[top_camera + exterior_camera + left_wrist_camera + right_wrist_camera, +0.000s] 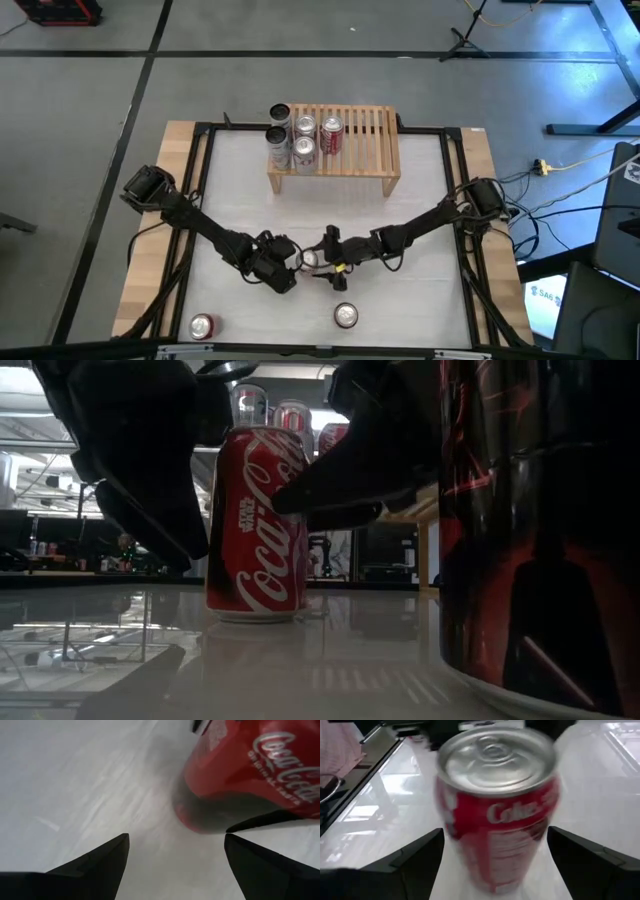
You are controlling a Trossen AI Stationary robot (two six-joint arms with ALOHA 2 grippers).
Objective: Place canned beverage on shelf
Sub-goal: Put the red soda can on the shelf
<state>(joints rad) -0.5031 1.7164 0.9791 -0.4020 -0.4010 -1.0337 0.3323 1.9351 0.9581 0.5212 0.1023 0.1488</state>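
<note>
Red and upright, a Coke can [312, 259] stands on the white table [420, 190] near the middle of the front half, between the two grippers. Going left to right in the high view: a silver-topped red can [202, 325] stands near the front left corner; the left gripper [290, 270] sits just left of the Coke can, its dark fingers [95, 865] spread wide, with the can beside one fingertip and not between them. The Coke can [245, 775] fills the far side of the left wrist view. In the low view the can [256, 525] stands on the glossy surface with dark gripper parts close on either side; whether they touch it cannot be told. The right gripper [330, 262] reaches in from the right, its fingers [592, 862] wide apart with the can [497, 805] between them, silver lid facing the camera; no contact shows. Another can [346, 315] stands near the front edge, just right of centre, and looms dark at the low view's right side [540, 530].

The wooden shelf [370, 140] stands at the middle of the back edge. Four cans [318, 138] sit on its left part, and one more [279, 115] sits at its back left corner.
</note>
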